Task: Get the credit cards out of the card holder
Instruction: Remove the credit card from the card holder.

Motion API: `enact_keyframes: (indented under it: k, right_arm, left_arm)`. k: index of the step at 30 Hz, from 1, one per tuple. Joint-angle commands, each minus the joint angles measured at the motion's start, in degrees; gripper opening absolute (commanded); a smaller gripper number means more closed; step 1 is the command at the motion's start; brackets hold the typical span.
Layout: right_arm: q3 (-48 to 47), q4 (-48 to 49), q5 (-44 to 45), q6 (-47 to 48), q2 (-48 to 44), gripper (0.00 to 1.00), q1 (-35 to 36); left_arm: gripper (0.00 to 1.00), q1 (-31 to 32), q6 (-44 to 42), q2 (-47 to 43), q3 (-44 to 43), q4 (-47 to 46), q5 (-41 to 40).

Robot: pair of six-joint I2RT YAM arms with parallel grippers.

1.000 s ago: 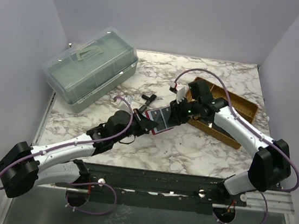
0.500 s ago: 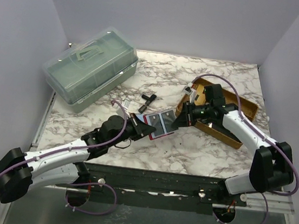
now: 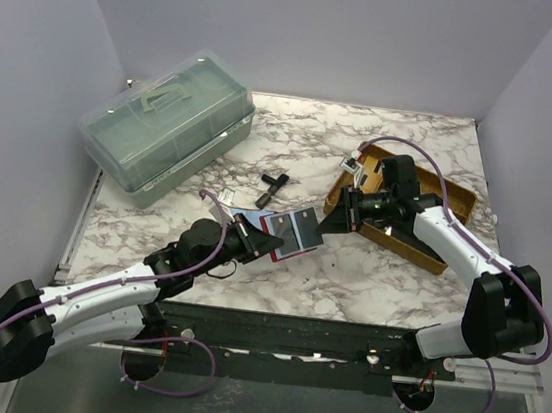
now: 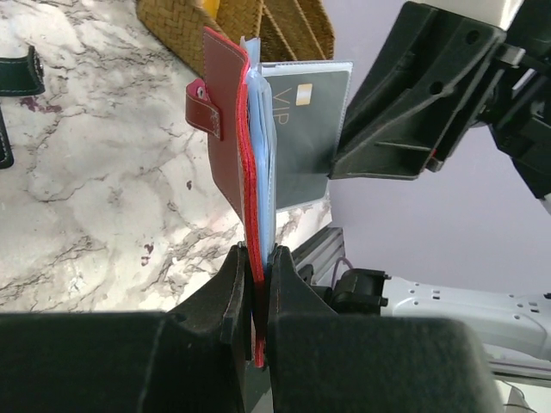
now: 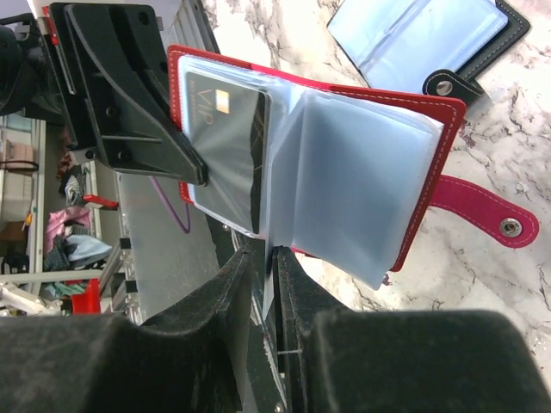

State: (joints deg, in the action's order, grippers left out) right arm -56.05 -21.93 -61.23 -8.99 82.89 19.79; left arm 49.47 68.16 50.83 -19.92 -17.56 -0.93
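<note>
Left end effector clamps red card holder above marble table between lilac walls.

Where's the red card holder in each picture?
Top view: red card holder, near the centre of the picture.
Left wrist: upright and edge-on, in the centre.
Right wrist: spread open across the middle.
Shared landmark: the grey card in its sleeve.
</note>
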Motion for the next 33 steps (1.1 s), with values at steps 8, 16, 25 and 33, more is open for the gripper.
enact_keyframes:
  k: [8,16,25,33]
  right_arm:
    - [-0.6,1.0,-0.9,-1.0,1.3,0.07,-0.1]
    - [3.8,10.9,-13.8,-9.7,-0.4,0.0,-4.6]
    - [7.7,10.2,-9.8,-7.9,-2.0,0.0,-6.3]
    - [7.8,7.2,-3.7,-2.0,-0.5,0.0,-7.0]
  left_arm:
    - [0.0,0.0,0.8,-2.3,2.2,-6.3,2.8]
    - [0.0,-0.2,0.2,-2.4,5.1,-9.1,2.4]
    - [0.43,-0.6,0.1,1.4,5.5,-9.5,1.4]
    - [0.73,-1.7,-1.3,-9.5,2.6,8.6,-7.2]
